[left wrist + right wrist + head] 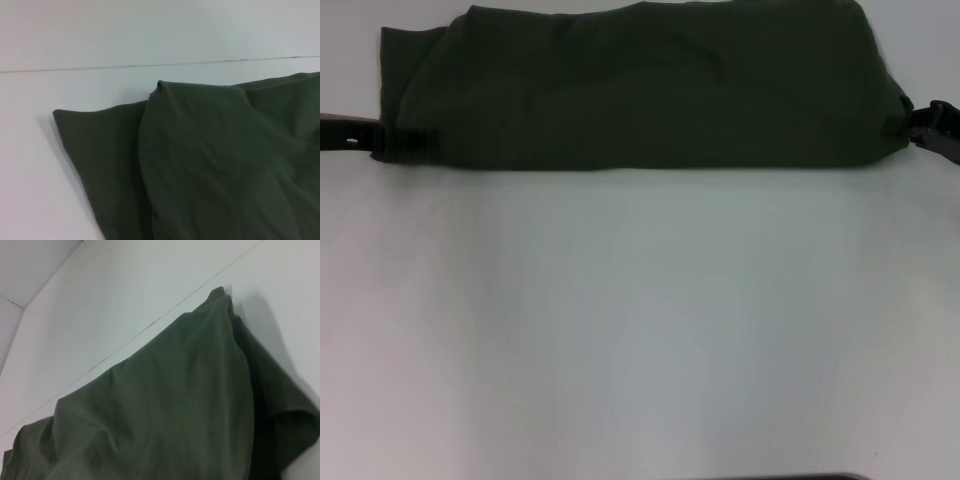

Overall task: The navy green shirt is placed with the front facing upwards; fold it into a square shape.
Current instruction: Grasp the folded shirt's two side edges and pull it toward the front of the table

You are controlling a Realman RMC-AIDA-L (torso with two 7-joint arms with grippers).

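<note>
I hold the shirt (pixel 660 90) at its right end only, left gripper (pixel 395 142) still open at the left end, right grip unreadable; uneven pulling could skew the fold.

1. Your head camera looks forward and down at the white table (pixel 640 330); the navy green shirt (pixel 640 90) lies far off at 12 o'clock.
2. Your left wrist camera sits close over the shirt's (pixel 220 165) left end, facing across cloth and tabletop (pixel 100 35).
3. Your right wrist camera hangs just as near its (pixel 165 410) right end.
4. All three views share that folded shirt and the table.
</note>
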